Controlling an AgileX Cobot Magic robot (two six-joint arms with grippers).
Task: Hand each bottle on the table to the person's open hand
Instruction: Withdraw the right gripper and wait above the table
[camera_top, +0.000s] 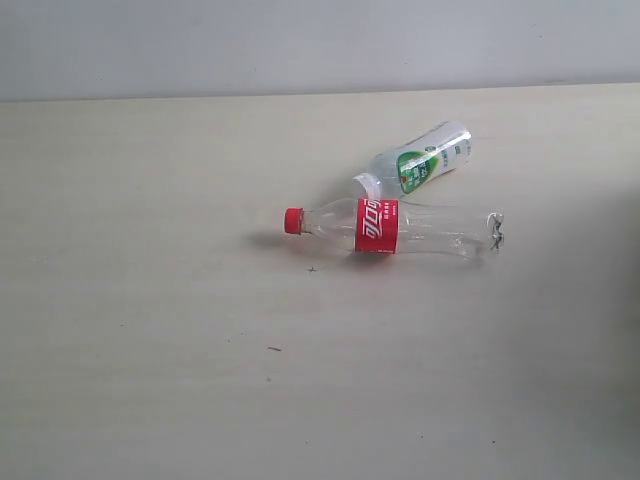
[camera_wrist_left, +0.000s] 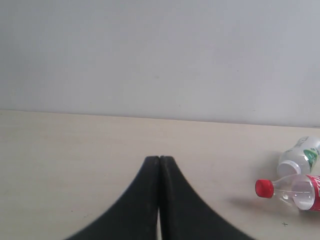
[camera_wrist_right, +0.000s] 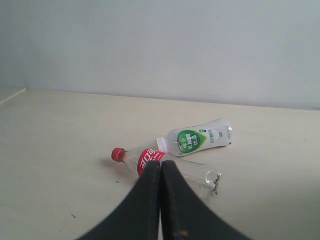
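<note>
Two bottles lie on their sides on the pale beige table. The clear bottle with red label and red cap points its cap left. Just behind it rests the clear bottle with the green label, touching it near its white cap. In the left wrist view my left gripper is shut and empty, well apart from the red-cap bottle and the green-label bottle. My right gripper is also shut with nothing in it, its tips in front of the red-label bottle; the green-label bottle lies beyond. Neither gripper appears in the exterior view. The person's open hand is out of view.
A plain grey wall rises behind the table's far edge. A few small dark specks mark the tabletop in front of the bottles.
</note>
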